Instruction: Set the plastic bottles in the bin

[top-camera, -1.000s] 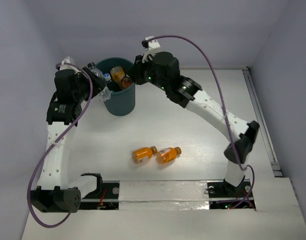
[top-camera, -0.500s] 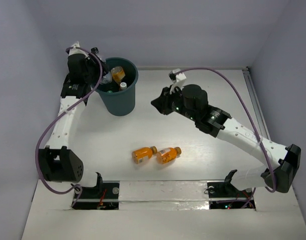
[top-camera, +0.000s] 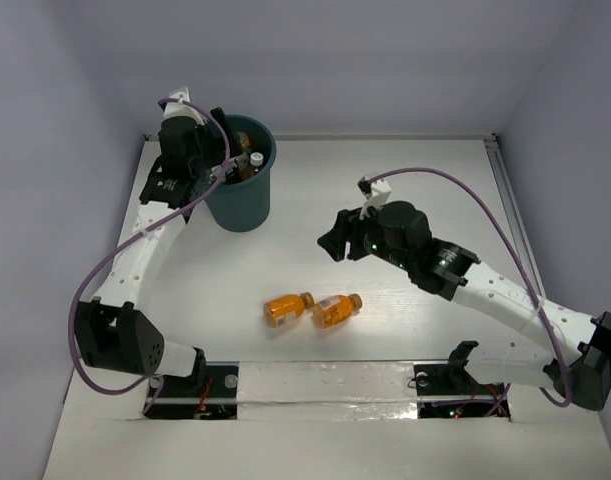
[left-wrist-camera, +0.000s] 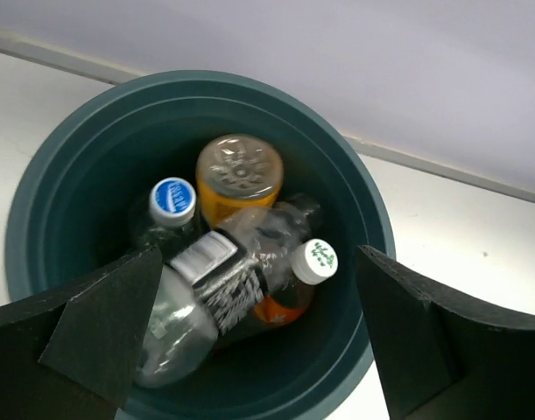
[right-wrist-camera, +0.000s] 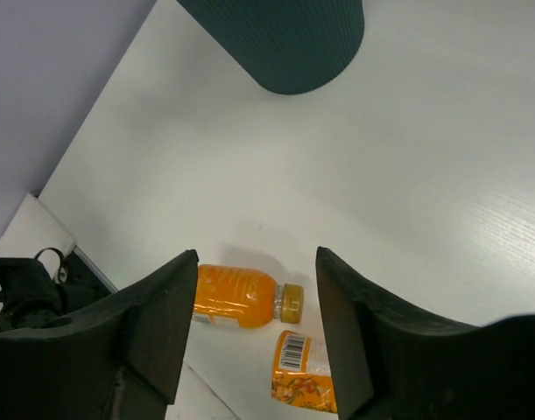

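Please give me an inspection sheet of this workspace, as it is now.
Surface: white table.
Job's things: teal bin upright, far left, bottles inside, clear bottle on top; orange bottle and second orange bottle lie side by side, near centre.
Clutter: nothing seen.
Grippers: left gripper open, empty, over the bin; right gripper open, empty, facing the orange bottles.
Cables: left purple cable and right purple cable loop clear of bottles.
Surroundings: grey walls.

table (top-camera: 405, 180) | bin (top-camera: 241, 206) upright | orange bottles (top-camera: 283, 309) (top-camera: 333, 311) lying, perhaps touching
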Available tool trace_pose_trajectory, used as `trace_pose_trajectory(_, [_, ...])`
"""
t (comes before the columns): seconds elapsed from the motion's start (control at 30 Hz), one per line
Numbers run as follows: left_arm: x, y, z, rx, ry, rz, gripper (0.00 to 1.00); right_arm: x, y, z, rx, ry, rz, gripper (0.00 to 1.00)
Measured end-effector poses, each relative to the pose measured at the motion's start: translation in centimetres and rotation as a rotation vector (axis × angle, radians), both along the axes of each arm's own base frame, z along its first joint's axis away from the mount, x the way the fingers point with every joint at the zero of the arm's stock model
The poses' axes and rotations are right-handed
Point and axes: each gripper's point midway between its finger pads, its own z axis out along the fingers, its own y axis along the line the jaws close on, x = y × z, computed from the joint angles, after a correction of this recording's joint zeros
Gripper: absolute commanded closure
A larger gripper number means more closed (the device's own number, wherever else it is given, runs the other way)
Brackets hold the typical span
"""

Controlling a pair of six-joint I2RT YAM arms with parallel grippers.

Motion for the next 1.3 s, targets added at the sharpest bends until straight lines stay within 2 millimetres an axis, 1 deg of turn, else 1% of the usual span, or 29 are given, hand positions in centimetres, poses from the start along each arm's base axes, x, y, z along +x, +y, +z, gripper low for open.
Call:
trace_pose_trajectory(0.07, [-0.5, 0.1, 0.3, 0.012, -0.007, 0.004, 0.12, -0.3, -0.6, -0.5, -0.011, 0.009, -0.008, 0.37])
trace_pose_trajectory(0.1, [-0.7, 0.0, 0.6, 0.015, -0.015, 0.002, 0.14, -0.5, -0.8, -0.8, -0.014, 0.015, -0.012, 0.46])
trace_pose_trajectory(0.13, [-1.1, -0.2, 1.0, 0.017, -0.022, -0.003, 0.21, -0.7, -1.2, -1.0, -0.02, 0.022, -0.018, 0.53])
trace_pose_trajectory(0.17, [-1.6, -0.5, 1.5, 0.016, -0.034, -0.013, 0.25, -0.8, -1.4, -1.2, -0.022, 0.028, -0.023, 0.63])
trace_pose_trajectory(0.2, [-2.2, -0.8, 1.9, 0.015, -0.042, -0.024, 0.36, -1.0, -1.7, -1.5, -0.027, 0.036, -0.029, 0.82])
trace_pose_trajectory(0.23, [-2.6, -1.0, 2.1, 0.015, -0.048, -0.031, 0.41, -1.1, -1.9, -1.7, -0.032, 0.042, -0.034, 0.87])
trace_pose_trajectory(0.27, [-3.6, -1.6, 2.7, 0.011, -0.063, -0.056, 0.46, -1.2, -2.2, -1.8, -0.034, 0.051, -0.042, 0.9])
trace_pose_trajectory(0.3, [-4.6, -2.2, 2.9, 0.011, -0.072, -0.081, 0.59, -1.4, -2.5, -2.0, -0.039, 0.059, -0.047, 0.93])
trace_pose_trajectory(0.37, [-6.7, -4.2, 3.0, 0.019, -0.079, -0.153, 0.68, -1.7, -3.0, -2.5, -0.054, 0.081, -0.057, 0.93])
trace_pose_trajectory(0.4, [-8.0, -5.7, 2.9, 0.025, -0.082, -0.209, 0.73, -1.9, -3.2, -2.8, -0.063, 0.093, -0.06, 0.93])
trace_pose_trajectory(0.43, [-9.4, -7.3, 2.6, 0.028, -0.079, -0.27, 0.75, -2.2, -3.5, -3.2, -0.072, 0.114, -0.065, 0.93])
trace_pose_trajectory(0.47, [-10.9, -9.2, 2.1, 0.032, -0.072, -0.341, 0.76, -2.6, -3.8, -3.8, -0.079, 0.139, -0.071, 0.92])
trace_pose_trajectory(0.5, [-12.2, -10.4, 1.4, 0.037, -0.061, -0.394, 0.8, -3.0, -4.1, -4.5, -0.084, 0.166, -0.075, 0.85])
trace_pose_trajectory(0.53, [-13.7, -11.8, 0.2, 0.043, -0.036, -0.457, 0.83, -3.5, -4.4, -5.3, -0.083, 0.199, -0.08, 0.75])
trace_pose_trajectory(0.57, [-14.9, -12.8, -1.0, 0.049, -0.008, -0.503, 0.84, -4.1, -4.7, -6.2, -0.087, 0.232, -0.083, 0.64])
trace_pose_trajectory(0.6, [-15.9, -13.3, -2.3, 0.054, 0.02, -0.533, 0.85, -4.8, -5.0, -7.4, -0.088, 0.28, -0.087, 0.38])
trace_pose_trajectory(0.63, [-16.8, -13.6, -4.0, 0.061, 0.061, -0.556, 0.85, -5.5, -5.2, -8.5, -0.084, 0.322, -0.091, 0.26])
trace_pose_trajectory(0.67, [-17.7, -13.8, -5.5, 0.063, 0.097, -0.577, 0.84, -6.3, -5.4, -9.8, -0.085, 0.372, -0.093, 0.17])
trace_pose_trajectory(0.7, [-18.6, -13.9, -7.2, 0.064, 0.141, -0.594, 0.81, -7.0, -5.6, -11.1, -0.085, 0.422, -0.097, 0.06])
trace_pose_trajectory(0.73, [-19.4, -13.8, -8.9, 0.065, 0.185, -0.606, 0.68, -7.8, -5.7, -12.4, -0.079, 0.477, -0.102, 0.02])
trace_pose_trajectory(0.8, [-21.0, -13.8, -11.7, 0.061, 0.266, -0.632, 0.53, -9.1, -6.2, -14.8, -0.092, 0.572, -0.117, 0.0])
trace_pose_trajectory(0.83, [-21.6, -13.7, -12.7, 0.057, 0.301, -0.64, 0.35, -9.6, -6.3, -15.5, -0.097, 0.61, -0.129, 0.0])
trace_pose_trajectory(0.87, [-22.2, -13.7, -13.6, 0.057, 0.333, -0.649, 0.27, -9.8, -6.3, -16.0, -0.1, 0.639, -0.137, 0.0])
trace_pose_trajectory(0.9, [-22.7, -13.7, -14.2, 0.049, 0.36, -0.653, 0.16, -10.0, -6.1, -16.2, -0.094, 0.664, -0.14, 0.0])
trace_pose_trajectory(0.97, [-23.4, -13.7, -15.0, 0.04, 0.403, -0.662, 0.1, -10.0, -5.4, -16.5, -0.078, 0.7, -0.142, 0.0])
trace_pose_trajectory(1.03, [-23.7, -13.8, -15.4, 0.034, 0.43, -0.667, 0.05, -10.0, -4.8, -16.9, -0.066, 0.732, -0.144, 0.0])
trace_pose_trajectory(1.1, [-23.9, -13.9, -16.3, 0.033, 0.465, -0.672, 0.04, -9.9, -4.2, -17.3, -0.045, 0.757, -0.145, 0.0])
trace_pose_trajectory(1.2, [-24.7, -13.5, -18.4, 0.049, 0.549, -0.669, 0.03, -9.9, -3.3, -17.9, -0.005, 0.791, -0.147, 0.0])
trace_pose_trajectory(1.3, [-25.7, -13.0, -20.5, 0.07, 0.632, -0.664, 0.02, -10.0, -2.7, -19.0, 0.029, 0.833, -0.158, 0.0])
